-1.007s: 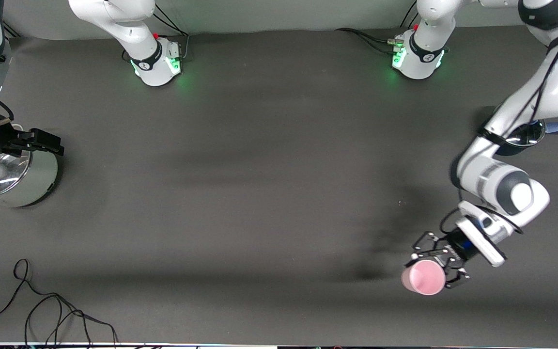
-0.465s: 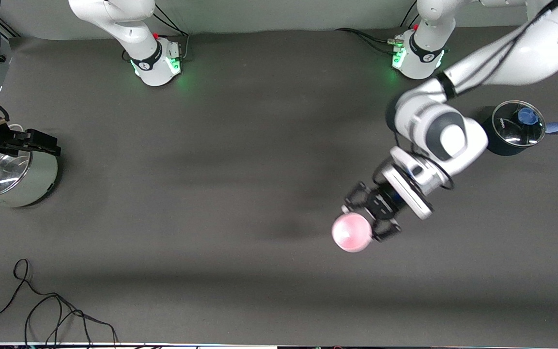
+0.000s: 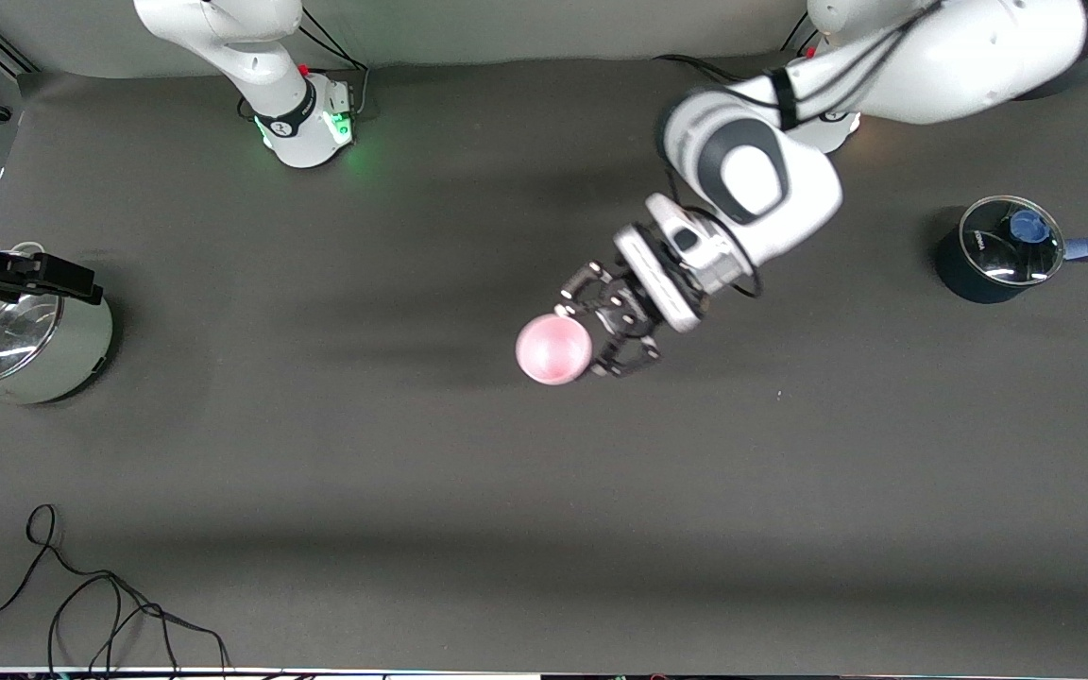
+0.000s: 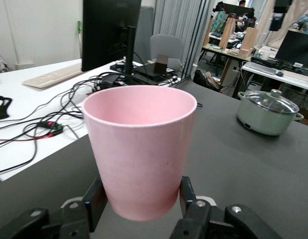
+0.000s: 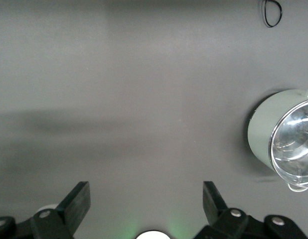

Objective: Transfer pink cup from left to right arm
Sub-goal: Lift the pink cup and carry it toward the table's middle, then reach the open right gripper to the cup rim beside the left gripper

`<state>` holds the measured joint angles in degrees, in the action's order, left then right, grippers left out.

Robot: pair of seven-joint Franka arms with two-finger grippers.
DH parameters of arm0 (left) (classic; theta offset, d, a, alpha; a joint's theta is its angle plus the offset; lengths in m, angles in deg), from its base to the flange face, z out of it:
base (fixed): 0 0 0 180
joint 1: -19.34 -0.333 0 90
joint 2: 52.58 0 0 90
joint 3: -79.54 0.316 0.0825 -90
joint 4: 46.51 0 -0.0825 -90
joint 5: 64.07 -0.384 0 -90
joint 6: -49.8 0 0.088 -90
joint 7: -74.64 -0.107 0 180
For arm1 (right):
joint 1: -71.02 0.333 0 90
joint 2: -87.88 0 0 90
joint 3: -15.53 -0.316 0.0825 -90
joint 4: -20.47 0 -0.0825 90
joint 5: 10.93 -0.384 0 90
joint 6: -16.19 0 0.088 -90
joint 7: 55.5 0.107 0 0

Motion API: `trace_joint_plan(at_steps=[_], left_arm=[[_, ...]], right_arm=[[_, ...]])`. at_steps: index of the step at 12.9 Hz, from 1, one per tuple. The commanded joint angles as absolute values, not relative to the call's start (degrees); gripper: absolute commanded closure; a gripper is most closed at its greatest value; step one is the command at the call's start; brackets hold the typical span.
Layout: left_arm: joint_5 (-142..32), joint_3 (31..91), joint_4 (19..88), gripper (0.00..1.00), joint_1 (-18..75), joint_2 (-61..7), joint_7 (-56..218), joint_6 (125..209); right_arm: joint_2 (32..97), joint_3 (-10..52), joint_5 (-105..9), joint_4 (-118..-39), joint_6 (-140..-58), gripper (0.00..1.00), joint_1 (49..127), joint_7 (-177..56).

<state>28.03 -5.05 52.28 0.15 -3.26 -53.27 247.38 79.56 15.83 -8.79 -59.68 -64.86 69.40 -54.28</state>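
The pink cup [image 3: 553, 349] hangs in the air over the middle of the table, held near its base by my left gripper [image 3: 601, 332]. In the left wrist view the cup [image 4: 141, 144] fills the picture, and the left gripper [image 4: 141, 199] is shut on it, a black finger [image 4: 95, 204] pressed to each side. My right gripper [image 3: 81, 280] hovers over the rim of a steel pot at the right arm's end of the table. In the right wrist view the right gripper [image 5: 146, 199] stands open with only bare mat between its fingers.
The steel pot [image 3: 53, 354] with its glass lid also shows in the right wrist view [image 5: 278, 139]. A dark pot [image 3: 997, 250] with a blue handle stands at the left arm's end. A loose black cable [image 3: 81, 604] lies near the front edge.
My left arm has carried the pink cup up from near the front edge at its own end to over the table's middle. The right gripper has drifted slightly toward the table's edge.
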Motion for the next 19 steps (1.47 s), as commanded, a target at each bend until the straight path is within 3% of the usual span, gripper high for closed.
trace_joint_plan(at_steps=[1, 6, 10, 14, 19], left_arm=[[29.27, -3.87, 49.64, 0.66, 3.95, -7.22, -51.31, 249.22], [28.66, -3.87, 49.99, 0.64, 3.61, -9.95, -51.05, 249.05], [27.69, -3.96, 50.69, 0.68, 2.03, -9.77, -51.04, 248.52], [27.78, -3.96, 50.96, 0.68, 2.03, -9.69, -51.04, 248.52], [27.78, -3.87, 50.96, 0.68, 1.94, -9.51, -51.04, 248.52]], right_arm=[[79.18, 16.5, -12.84, -58.54, -63.79, 0.0, 68.82, -55.84], [79.62, 17.38, -17.95, -58.46, -63.61, 0.0, 69.88, -54.64], [80.06, 15.98, -26.47, -57.23, -63.61, 0.0, 70.66, -31.9], [79.19, 15.27, -26.05, -54.85, -64.58, 0.0, 79.87, -8.89], [78.74, 15.27, -26.4, -53.44, -73.61, 0.0, 88.58, 18.19]])
